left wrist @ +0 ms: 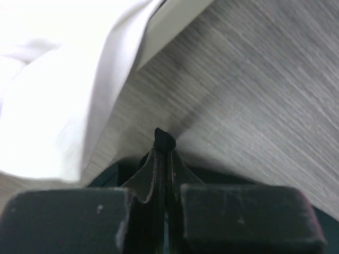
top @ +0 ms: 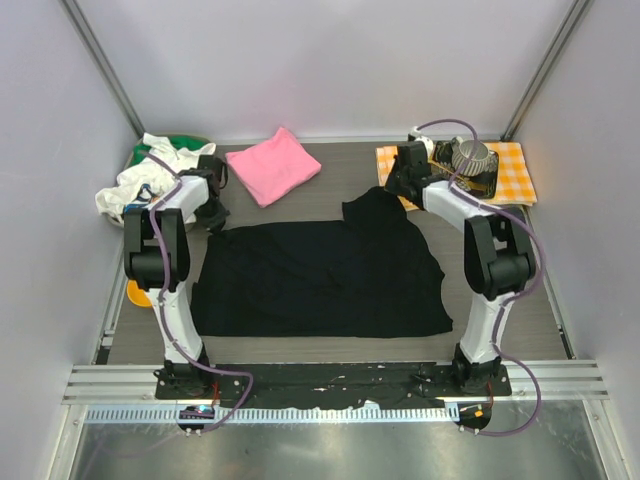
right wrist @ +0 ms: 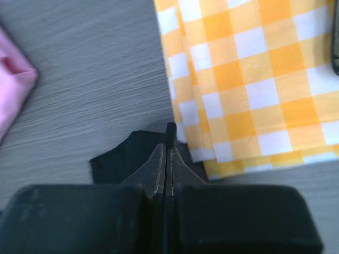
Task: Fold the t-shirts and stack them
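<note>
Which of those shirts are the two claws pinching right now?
The black shirt, spread flat mid-table: left gripper and right gripper each pinch its far edge. The pink shirt lies folded, untouched.

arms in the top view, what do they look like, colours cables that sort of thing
The left arm and right arm have white links with chunky black joints and stand on a black base plate. A purple cable loops along each. The left end effector and right end effector are black, with fingers tapering to thin tips.
</note>
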`<act>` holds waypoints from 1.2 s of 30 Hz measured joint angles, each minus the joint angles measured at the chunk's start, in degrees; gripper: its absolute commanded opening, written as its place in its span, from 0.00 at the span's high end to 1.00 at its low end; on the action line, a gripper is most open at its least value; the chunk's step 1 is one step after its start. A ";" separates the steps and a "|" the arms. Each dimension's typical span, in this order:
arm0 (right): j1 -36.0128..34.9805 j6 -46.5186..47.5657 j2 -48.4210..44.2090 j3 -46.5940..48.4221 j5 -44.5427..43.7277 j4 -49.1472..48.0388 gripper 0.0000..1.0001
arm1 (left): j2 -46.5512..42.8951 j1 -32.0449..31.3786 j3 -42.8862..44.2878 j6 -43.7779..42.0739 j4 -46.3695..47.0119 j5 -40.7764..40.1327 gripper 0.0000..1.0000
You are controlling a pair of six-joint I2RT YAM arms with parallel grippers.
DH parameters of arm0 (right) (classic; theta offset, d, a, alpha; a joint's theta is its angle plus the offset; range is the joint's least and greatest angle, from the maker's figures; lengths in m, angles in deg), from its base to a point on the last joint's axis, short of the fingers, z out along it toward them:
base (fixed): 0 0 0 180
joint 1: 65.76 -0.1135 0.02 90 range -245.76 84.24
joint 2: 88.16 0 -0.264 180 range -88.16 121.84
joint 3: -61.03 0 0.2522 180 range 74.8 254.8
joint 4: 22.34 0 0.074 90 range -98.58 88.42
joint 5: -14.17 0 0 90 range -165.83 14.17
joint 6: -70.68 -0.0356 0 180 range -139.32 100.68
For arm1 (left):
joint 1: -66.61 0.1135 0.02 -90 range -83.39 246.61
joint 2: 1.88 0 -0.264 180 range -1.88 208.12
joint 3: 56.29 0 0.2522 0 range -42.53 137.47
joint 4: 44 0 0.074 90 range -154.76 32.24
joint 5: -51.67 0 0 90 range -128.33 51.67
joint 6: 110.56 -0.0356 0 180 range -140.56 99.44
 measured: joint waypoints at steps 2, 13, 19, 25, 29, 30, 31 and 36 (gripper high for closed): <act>-0.61 0.52 -4.59 -1.90 -0.79 0.24 0.99 | -1.86 0.00 -1.25 0.09 -0.46 0.61 1.00; -1.09 1.95 -31.61 -14.64 -6.58 6.56 0.99 | -16.37 0.00 -11.74 2.05 -0.55 2.40 1.00; -1.33 1.86 -41.27 -20.41 -9.05 13.75 0.99 | -23.02 0.00 -20.11 3.02 -0.55 2.27 1.00; -1.49 1.22 -50.88 -22.99 -10.71 21.55 0.99 | -30.21 -0.02 -26.64 3.45 -0.57 1.97 1.00; -1.68 -0.24 -55.41 -24.59 -9.99 25.68 0.99 | -35.26 -0.02 -28.17 3.69 -1.11 1.42 1.00; -1.81 -0.57 -56.19 -25.11 -9.77 26.58 0.99 | -36.20 -0.02 -28.28 3.72 -1.29 1.22 1.00; -1.97 -1.01 -57.13 -25.79 -9.46 27.54 0.99 | -36.92 -0.02 -28.35 3.72 -1.42 1.14 1.00; -3.65 -3.15 -60.87 -29.22 -7.50 32.65 0.99 | -40.57 -0.02 -28.74 3.43 -2.64 0.37 1.00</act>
